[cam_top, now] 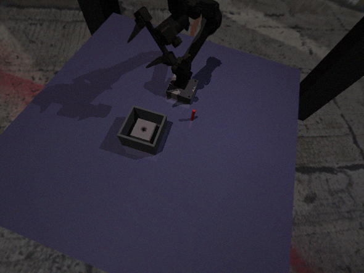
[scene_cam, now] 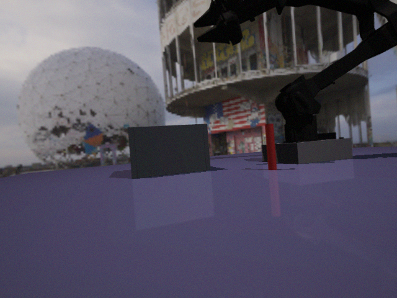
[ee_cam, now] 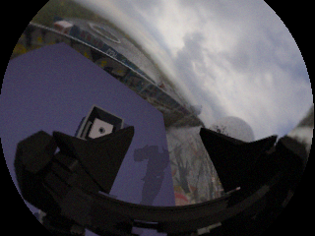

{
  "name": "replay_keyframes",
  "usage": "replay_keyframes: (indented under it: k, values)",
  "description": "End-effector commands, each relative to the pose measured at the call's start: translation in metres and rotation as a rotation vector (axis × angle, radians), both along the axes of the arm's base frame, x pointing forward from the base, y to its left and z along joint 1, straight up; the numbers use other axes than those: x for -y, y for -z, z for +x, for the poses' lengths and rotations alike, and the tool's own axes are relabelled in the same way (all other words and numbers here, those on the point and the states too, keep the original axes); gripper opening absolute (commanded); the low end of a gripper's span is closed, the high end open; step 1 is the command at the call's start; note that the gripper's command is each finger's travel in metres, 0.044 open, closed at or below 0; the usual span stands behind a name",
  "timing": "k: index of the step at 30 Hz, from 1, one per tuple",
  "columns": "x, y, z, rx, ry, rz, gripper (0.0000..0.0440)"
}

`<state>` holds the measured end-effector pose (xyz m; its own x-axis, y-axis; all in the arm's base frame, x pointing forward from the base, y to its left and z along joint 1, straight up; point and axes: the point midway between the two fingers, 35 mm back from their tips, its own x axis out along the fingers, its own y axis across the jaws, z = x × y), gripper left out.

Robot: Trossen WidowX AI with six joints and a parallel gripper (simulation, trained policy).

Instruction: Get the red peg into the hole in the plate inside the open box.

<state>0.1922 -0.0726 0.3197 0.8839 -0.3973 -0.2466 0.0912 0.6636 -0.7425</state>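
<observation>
The end effector (cam_top: 137,53) (scene_cam: 196,32) (ee_cam: 167,130) is held high above the surface (cam_top: 185,192) (scene_cam: 198,243) (ee_cam: 59,84), its two fingers spread nearly as wide as they go, with nothing gripped between them. The red peg (cam_top: 193,115) (scene_cam: 271,146), a slim, plain, bright red cylinder, is stood upright on the surface, well apart from the end effector and between the open box (cam_top: 137,144) (scene_cam: 169,151) (ee_cam: 110,109) and the arm's base (cam_top: 192,94) (scene_cam: 324,150). Neither is touched by it. The box is grey, square and open-topped, with upright walls. At its bottom a pale plate (cam_top: 138,132) (ee_cam: 96,129) is seen, with a dark round hole (cam_top: 143,128) (ee_cam: 101,130) near its middle, unfilled by the peg.
</observation>
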Motion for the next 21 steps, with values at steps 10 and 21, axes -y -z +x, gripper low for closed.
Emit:
replay_keyframes:
  k: [10,21]
  values:
    - [-0.030,0.043,0.014,-0.093,0.011,0.381,0.0440]
    - [-0.064,0.085,0.015,-0.227,0.112,0.713,0.0440]
